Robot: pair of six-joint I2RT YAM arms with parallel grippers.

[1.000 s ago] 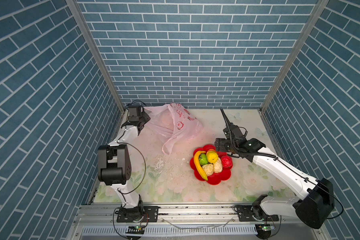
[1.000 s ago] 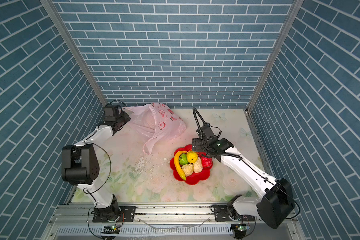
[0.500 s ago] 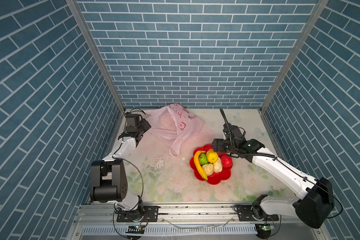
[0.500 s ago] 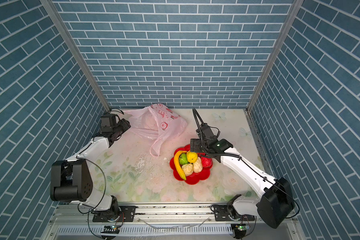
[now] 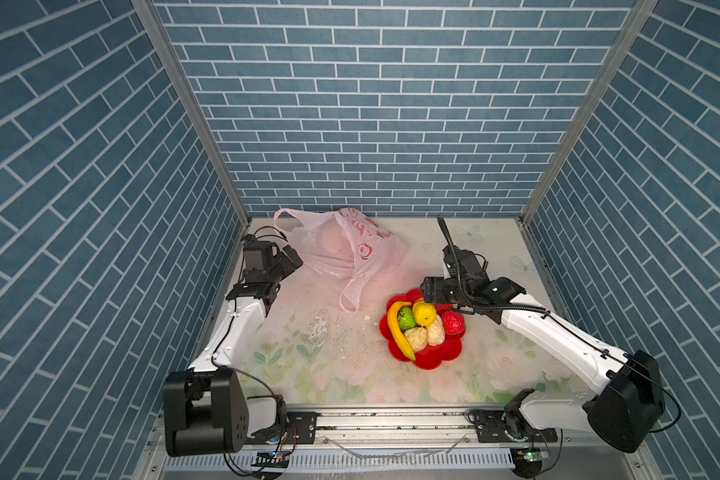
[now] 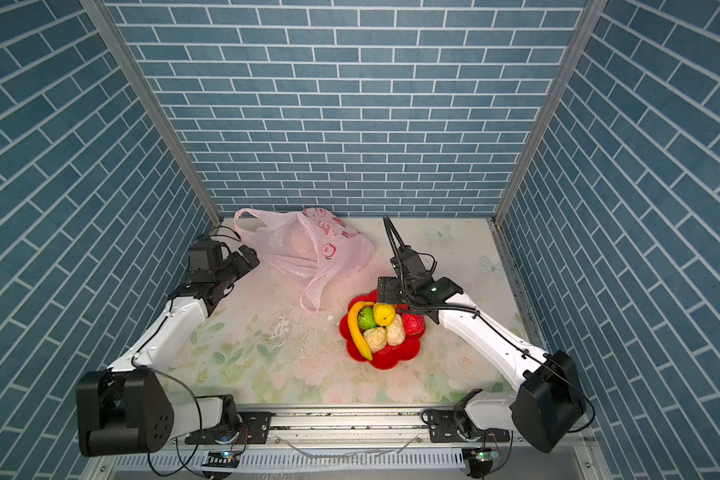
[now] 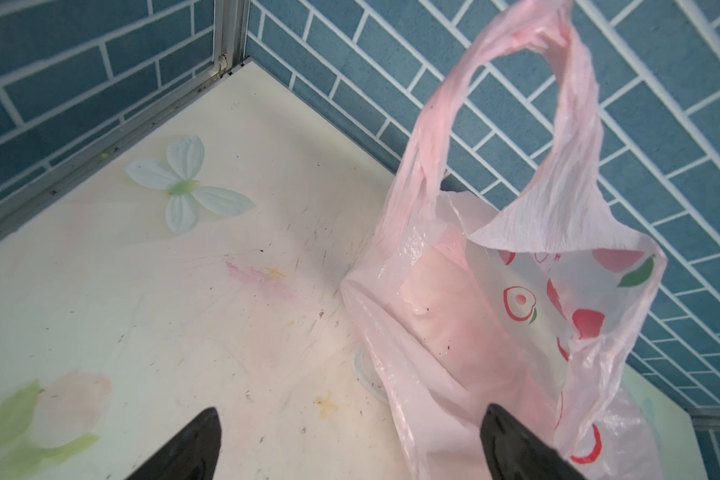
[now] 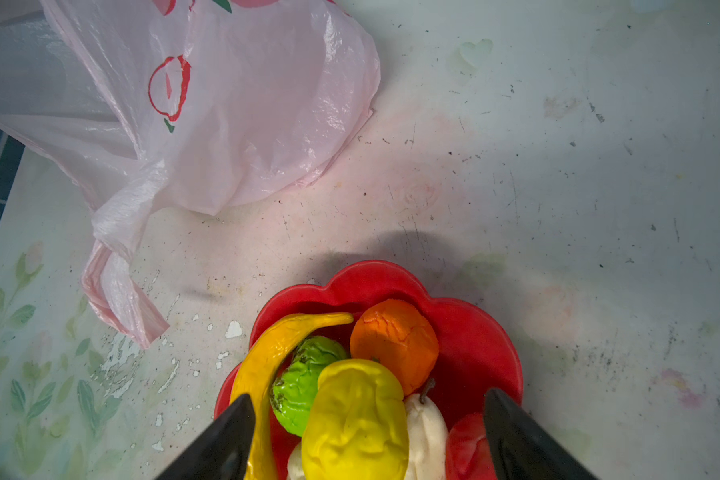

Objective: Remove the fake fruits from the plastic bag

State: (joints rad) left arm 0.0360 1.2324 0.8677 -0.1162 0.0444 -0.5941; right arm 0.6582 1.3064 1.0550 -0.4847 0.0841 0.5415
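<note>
Unloading looks done: fruits (image 8: 358,428) fill the bowl (image 8: 474,332) below the right gripper's (image 8: 368,397) spread fingers. The left gripper (image 7: 352,407) gapes beside the seemingly empty bag (image 7: 454,332). Next: retreat.

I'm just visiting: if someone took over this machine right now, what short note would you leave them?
Left gripper: open, holding nothing, beside the plastic bag.
Right gripper: open, empty, above the red bowl.
Done: seven fake fruits sit in the bowl.
To do: the bag lies slumped at the back, seemingly empty; check the pale patch inside.
</note>
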